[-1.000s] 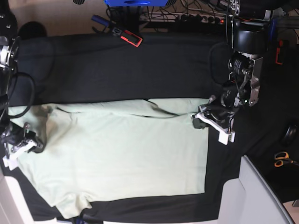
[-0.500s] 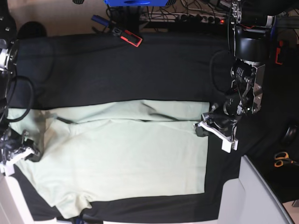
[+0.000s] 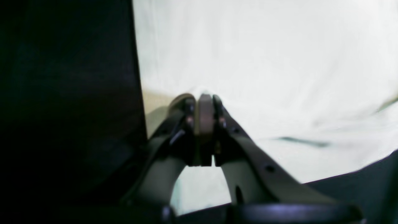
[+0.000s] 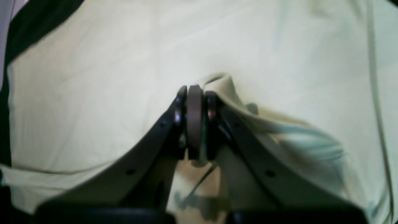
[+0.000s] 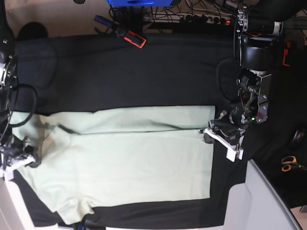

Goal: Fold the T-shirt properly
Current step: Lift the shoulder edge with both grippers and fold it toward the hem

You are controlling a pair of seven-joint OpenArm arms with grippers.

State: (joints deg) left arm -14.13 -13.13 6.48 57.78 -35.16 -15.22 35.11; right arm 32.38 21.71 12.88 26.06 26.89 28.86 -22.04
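The pale mint-green T-shirt lies spread on the black table cover, with its far strip folded over toward the front. My left gripper is at the shirt's right edge and is shut on the fabric edge; in the left wrist view the gripper pinches the shirt beside the black cover. My right gripper is at the shirt's left end, by the sleeve. In the right wrist view the gripper is shut on a raised fold of the shirt.
A red and black tool lies at the table's back edge with cables and a power strip behind it. Orange-handled scissors lie at the far right. A grey-white bin stands at the front right corner.
Both grippers have moved toward the table's front with the shirt's folded strip in them. The strip now lies flatter and straighter, and its creases have smoothed out.
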